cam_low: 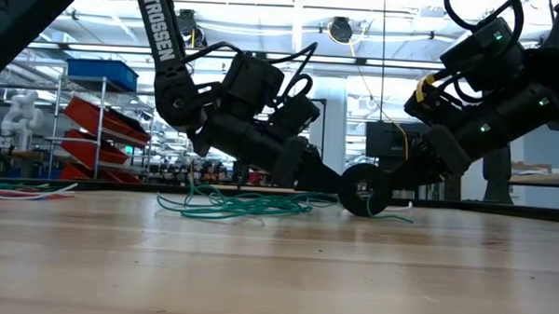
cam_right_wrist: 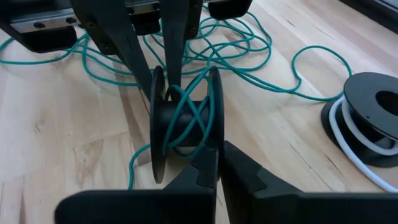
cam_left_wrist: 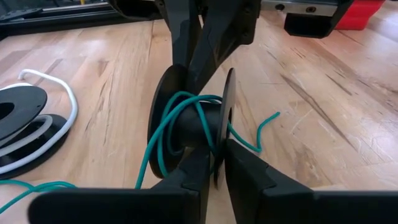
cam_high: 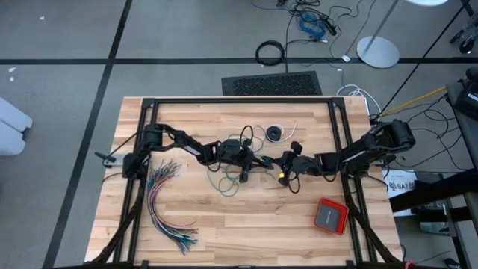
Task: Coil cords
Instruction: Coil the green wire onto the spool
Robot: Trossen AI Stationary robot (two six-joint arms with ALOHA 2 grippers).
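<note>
Left arm (lettered TROSSEN) (cam_low: 163, 27) above teal-green cord (cam_low: 245, 206)

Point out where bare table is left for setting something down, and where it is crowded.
Bare: the front strip of the table between the coloured wire bundle and the red box, and the back left corner. Crowded: the middle, where both grippers meet at the black spool amid loose teal cord.
</note>
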